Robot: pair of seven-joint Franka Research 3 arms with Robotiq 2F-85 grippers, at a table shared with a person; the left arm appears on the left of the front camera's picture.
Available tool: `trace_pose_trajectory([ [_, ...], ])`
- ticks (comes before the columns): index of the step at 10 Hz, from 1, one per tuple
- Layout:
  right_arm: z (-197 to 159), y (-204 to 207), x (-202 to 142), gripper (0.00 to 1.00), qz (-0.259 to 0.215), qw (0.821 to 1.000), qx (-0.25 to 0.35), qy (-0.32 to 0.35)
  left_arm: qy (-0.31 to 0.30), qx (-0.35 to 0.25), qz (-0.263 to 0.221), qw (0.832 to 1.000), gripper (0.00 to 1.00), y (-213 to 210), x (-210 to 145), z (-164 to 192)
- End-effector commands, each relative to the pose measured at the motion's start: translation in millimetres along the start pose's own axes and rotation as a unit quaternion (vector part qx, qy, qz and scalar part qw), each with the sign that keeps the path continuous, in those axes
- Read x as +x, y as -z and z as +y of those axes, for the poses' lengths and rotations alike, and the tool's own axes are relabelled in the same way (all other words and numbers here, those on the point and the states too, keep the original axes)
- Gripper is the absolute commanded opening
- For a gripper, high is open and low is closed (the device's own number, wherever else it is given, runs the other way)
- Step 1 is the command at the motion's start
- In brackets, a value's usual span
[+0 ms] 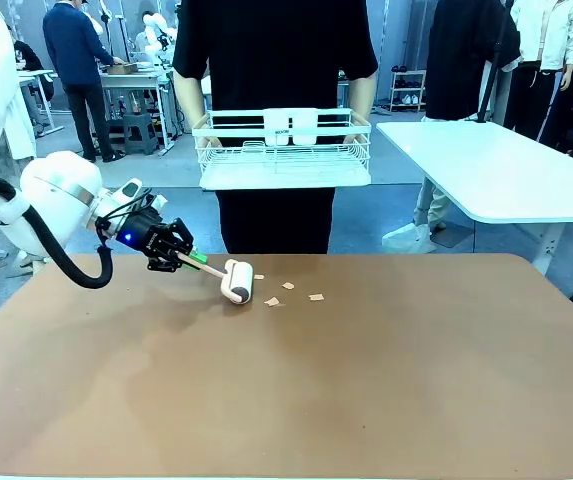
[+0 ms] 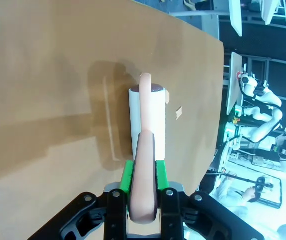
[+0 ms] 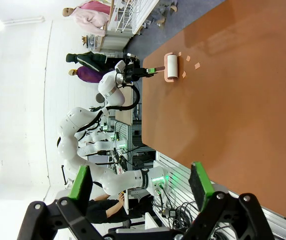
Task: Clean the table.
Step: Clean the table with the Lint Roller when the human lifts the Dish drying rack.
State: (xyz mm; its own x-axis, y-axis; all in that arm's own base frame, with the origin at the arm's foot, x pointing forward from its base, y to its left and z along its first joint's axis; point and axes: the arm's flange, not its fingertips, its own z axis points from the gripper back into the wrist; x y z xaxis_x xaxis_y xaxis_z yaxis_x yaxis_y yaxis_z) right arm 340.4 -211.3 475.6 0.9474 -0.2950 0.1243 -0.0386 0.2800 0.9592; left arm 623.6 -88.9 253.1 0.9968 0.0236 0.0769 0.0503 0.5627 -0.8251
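Reddish-brown, the table (image 1: 366, 380) spreads wide across the front view; toward its far left the left gripper (image 1: 181, 255) is clamped on the pinkish handle of a lint roller (image 1: 236, 282), whose white drum rests on the top; just beside the drum lie a few paper scraps (image 1: 288, 292); beyond the far edge a person (image 1: 271, 60) holds a white wire rack (image 1: 284, 150); the right gripper (image 3: 142, 182) hangs spread wide above the table

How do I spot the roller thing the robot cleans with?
Start at the big reddish-brown table and look to its far left part, where the left gripper is shut on a pink handle. At the handle's end sits the roller, a white drum, far bigger than the small tan scraps beside it.
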Motion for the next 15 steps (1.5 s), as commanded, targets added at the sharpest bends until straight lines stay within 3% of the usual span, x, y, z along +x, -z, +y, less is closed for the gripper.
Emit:
trace_pose_trajectory([
  [1,2,-1,-2,1.0,0.002,1.0,0.006,-0.006,0.002,0.003,-0.015,1.0,0.08,18,-2,-2],
  [15,2,-1,-2,1.0,0.002,1.0,0.006,-0.006,0.03,-0.026,0.067,0.997,0.08,120,36,-82],
])
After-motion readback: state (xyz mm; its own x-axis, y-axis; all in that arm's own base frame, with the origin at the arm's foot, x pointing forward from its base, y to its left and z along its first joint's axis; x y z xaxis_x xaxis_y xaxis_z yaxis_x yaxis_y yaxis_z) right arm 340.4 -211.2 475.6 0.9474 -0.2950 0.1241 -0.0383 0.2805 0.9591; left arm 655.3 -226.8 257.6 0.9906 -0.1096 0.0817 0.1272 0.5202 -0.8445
